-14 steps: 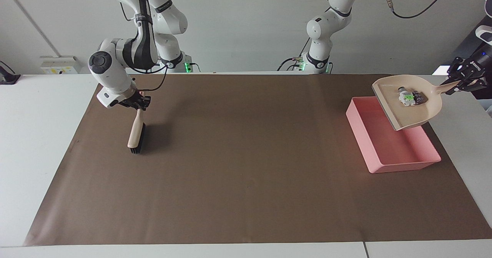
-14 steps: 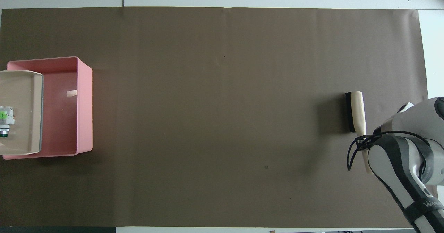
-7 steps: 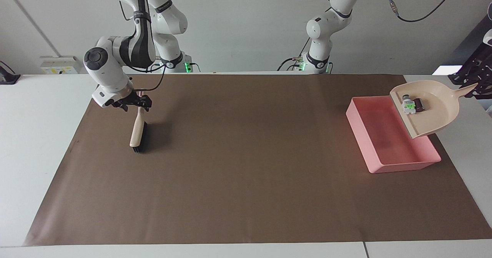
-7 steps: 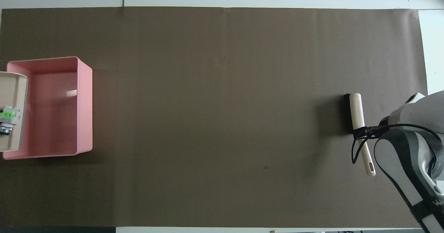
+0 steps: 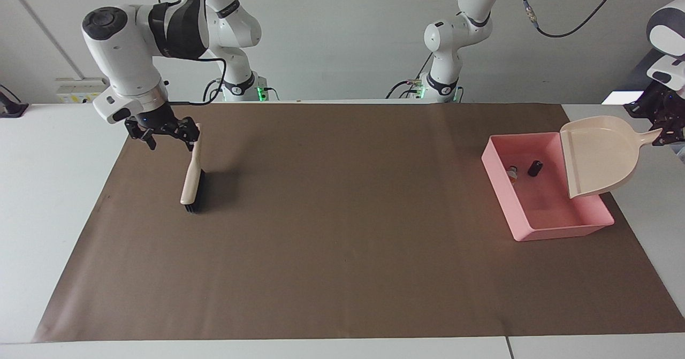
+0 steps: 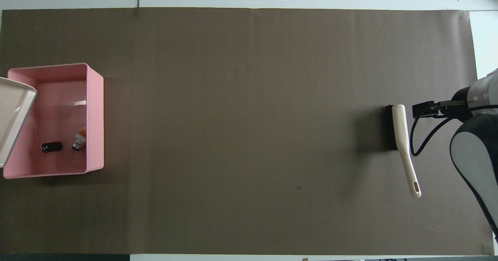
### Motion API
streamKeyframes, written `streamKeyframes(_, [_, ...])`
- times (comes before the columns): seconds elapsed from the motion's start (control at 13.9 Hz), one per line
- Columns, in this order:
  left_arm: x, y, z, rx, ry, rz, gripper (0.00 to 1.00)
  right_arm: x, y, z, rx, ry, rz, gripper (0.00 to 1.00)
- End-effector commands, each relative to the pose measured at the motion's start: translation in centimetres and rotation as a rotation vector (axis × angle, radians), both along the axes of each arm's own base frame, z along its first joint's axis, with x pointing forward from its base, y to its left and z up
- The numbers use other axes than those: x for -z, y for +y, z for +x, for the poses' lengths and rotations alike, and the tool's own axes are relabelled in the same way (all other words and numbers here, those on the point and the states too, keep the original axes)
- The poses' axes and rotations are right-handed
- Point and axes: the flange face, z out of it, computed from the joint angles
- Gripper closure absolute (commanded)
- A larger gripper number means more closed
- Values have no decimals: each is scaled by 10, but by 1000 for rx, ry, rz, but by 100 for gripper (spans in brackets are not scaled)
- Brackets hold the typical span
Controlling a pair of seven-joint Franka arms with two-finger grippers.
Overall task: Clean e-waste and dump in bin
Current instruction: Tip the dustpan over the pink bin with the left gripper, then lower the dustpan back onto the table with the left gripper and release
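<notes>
The pink bin sits at the left arm's end of the brown mat. Two bits of e-waste lie in it: a black stubby one and a whitish one. My left gripper is shut on the handle of the beige dustpan, which is tipped steeply over the bin with nothing in it. My right gripper hangs open high above the brush, holding nothing.
The brush rests on the mat at the right arm's end, its black bristles down and its handle pointing toward the robots. White tabletop borders the mat at both ends.
The dustpan tipped up more steeply and the e-waste slid out of it into the bin. My right gripper opened, let go of the brush handle and rose.
</notes>
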Motion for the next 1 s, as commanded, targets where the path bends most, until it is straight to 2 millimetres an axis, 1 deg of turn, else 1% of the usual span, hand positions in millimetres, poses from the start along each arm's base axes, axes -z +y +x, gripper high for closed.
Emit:
streamKeyframes(0.0, [-14,-2,3,-8,-15,76,97,-46,-9,10,61,-9,11,1])
streamKeyframes(0.14, [-20,-12,3,-48,-40,107,98,-82,-10,6,100,-4,11,1])
streamKeyframes(0.22, [-30,-20,2,-71,-62,136,98,-96,-10,4,102,1,12,1])
streamKeyframes(0.29, [-39,-28,1,-90,-88,165,98,-107,-11,1,106,10,17,1])
streamKeyframes(0.36, [-46,-34,-1,-125,-116,184,98,-113,-11,0,109,29,32,1])
streamKeyframes(0.43, [-49,-36,-2,-177,-149,186,98,-120,-15,1,117,37,39,1])
streamKeyframes(0.5, [-48,-37,-2,-229,-173,185,98,-121,-22,3,129,41,42,1])
streamKeyframes(0.57, [-48,-38,-3,-261,-190,185,98,-120,-21,3,129,44,41,1])
streamKeyframes(0.65, [-45,-39,-4,-285,-200,183,98,-120,-15,4,119,44,39,1])
streamKeyframes(0.79, [-46,-41,-4,-289,-206,175,98,-120,-12,2,115,48,37,1])
streamKeyframes(0.93, [-45,-44,-3,-276,-207,161,97,-118,-15,-2,113,54,41,1])
